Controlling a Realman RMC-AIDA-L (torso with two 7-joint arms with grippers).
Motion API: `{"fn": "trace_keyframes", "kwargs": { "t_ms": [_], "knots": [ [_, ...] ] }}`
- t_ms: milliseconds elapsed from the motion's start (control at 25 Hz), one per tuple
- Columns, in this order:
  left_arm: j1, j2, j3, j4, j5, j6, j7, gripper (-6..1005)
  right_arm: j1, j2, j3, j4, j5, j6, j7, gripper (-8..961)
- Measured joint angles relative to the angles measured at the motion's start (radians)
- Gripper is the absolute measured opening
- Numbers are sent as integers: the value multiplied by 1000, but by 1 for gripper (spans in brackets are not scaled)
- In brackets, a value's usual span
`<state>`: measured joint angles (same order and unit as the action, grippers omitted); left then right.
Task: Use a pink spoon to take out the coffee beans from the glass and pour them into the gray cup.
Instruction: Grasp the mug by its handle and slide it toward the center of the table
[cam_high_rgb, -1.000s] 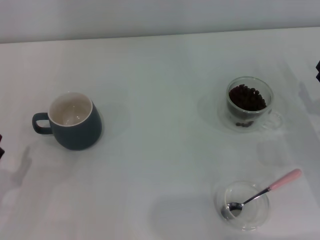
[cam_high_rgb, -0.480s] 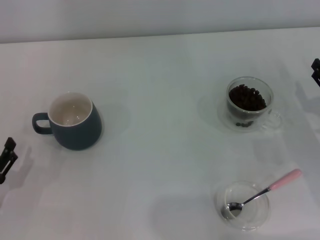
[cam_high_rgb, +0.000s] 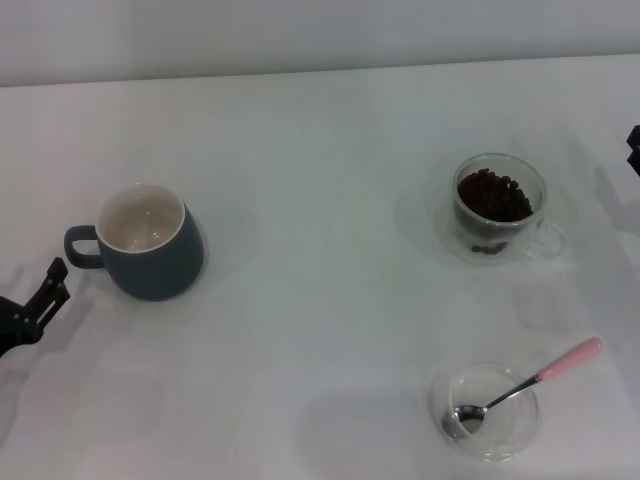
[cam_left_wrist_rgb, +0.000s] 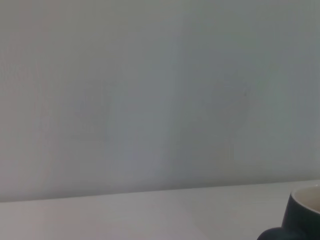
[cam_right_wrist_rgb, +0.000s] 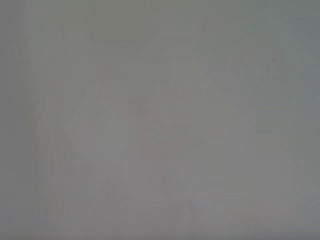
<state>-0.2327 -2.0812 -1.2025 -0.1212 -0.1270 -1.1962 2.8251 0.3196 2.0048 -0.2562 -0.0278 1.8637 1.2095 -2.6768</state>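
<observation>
The gray cup (cam_high_rgb: 152, 243) stands upright at the left of the table, handle pointing left, its cream inside bare. Its rim and handle also show in the left wrist view as the gray cup (cam_left_wrist_rgb: 303, 216). My left gripper (cam_high_rgb: 42, 297) reaches in from the left edge, just short of that handle. At the right stands the glass (cam_high_rgb: 498, 206), upright, holding a heap of coffee beans (cam_high_rgb: 492, 195). The pink spoon (cam_high_rgb: 545, 375) lies near the front right, its metal bowl resting in a shallow clear dish (cam_high_rgb: 510, 437). My right gripper (cam_high_rgb: 634, 147) barely shows at the right edge.
The white table (cam_high_rgb: 320, 300) runs back to a pale wall. The right wrist view holds only a plain pale surface. A wide stretch of tabletop separates the cup from the glass.
My left gripper has come in from the left edge, up and right toward the cup's handle. The right gripper has stayed at the right edge. Cup, glass and spoon have not moved.
</observation>
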Motion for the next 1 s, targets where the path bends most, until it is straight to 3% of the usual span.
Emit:
{"fn": "trace_keyframes", "kwargs": {
  "t_ms": [1000],
  "knots": [
    [-92, 2, 2, -4, 22, 106, 1, 783, 1, 0, 3, 0, 0, 2, 2, 676]
  ]
}}
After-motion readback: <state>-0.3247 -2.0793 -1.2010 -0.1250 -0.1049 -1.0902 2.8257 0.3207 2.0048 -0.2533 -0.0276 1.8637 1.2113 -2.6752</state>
